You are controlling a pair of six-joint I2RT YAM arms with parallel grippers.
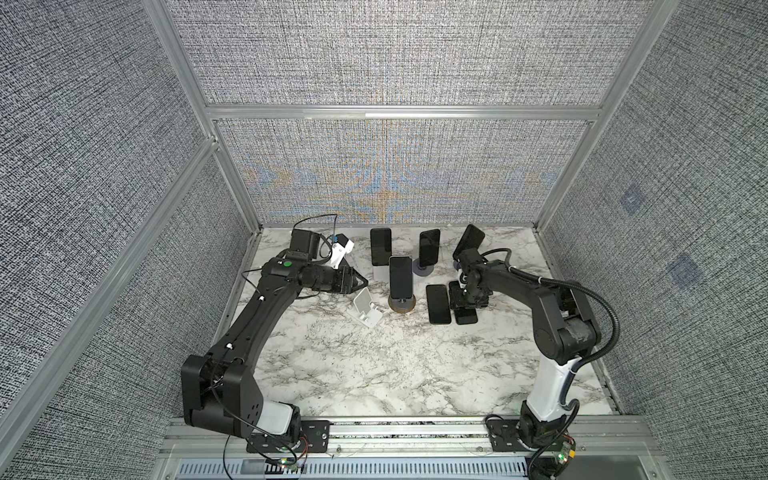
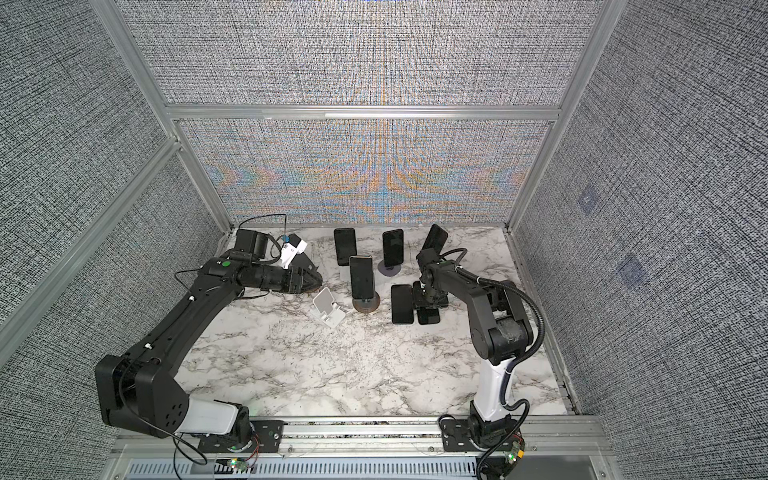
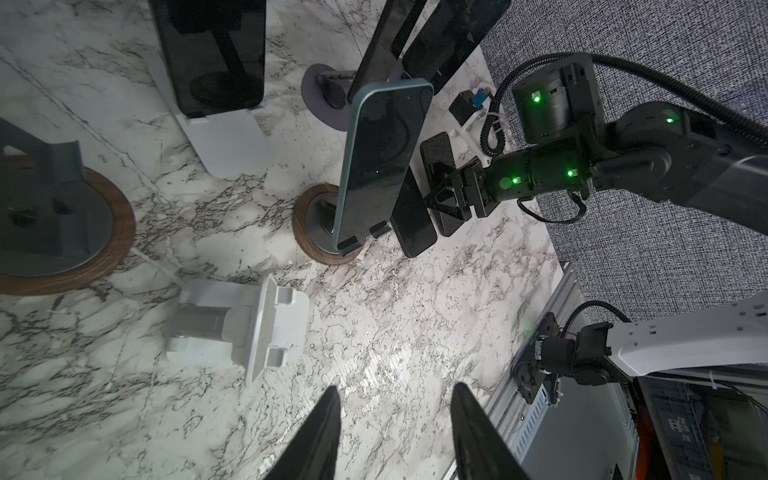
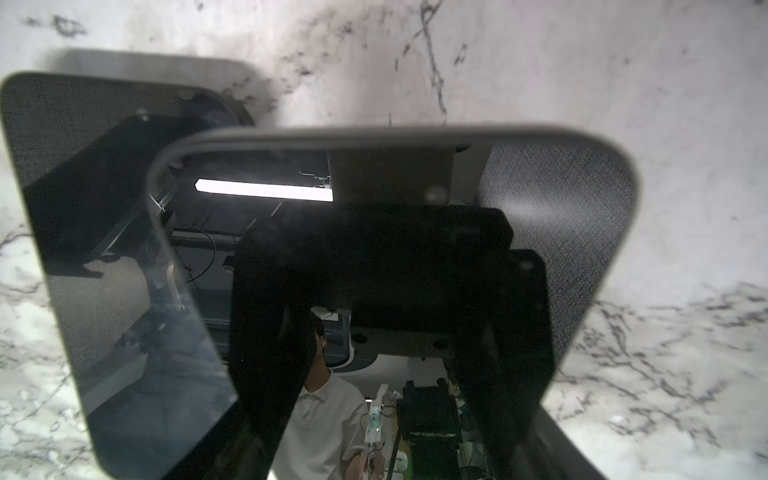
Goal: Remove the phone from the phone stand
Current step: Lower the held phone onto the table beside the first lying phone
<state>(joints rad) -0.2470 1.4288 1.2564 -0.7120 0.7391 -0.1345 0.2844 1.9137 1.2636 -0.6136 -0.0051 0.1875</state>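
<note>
Looks partly done; shows two flat phones [image 1: 438, 303] right of centre, four propped phones [image 1: 400, 276] to go; left gripper [image 3: 395, 388] apart, empty; cannot tell for right gripper [image 1: 466, 300].

Both arms are mostly matte black. The left arm [image 1: 257, 320] has long, boxy links, a rounded white segment [image 1: 276, 415] by its base and a green dot [image 1: 287, 263] near the wrist. Small white clips [image 1: 261, 298] sit along its length, thin black cables [image 1: 249, 272] loop off it, and a white bracket [image 1: 343, 249] sits at its wrist. The left gripper [image 3: 395, 390] has two black, tapering fingers [image 3: 320, 432]. The right arm [image 1: 548, 303] has a white lower link [image 1: 552, 382], a ribbed black hose [image 1: 615, 332] and green lights [image 3: 536, 99] near its wrist.
</note>
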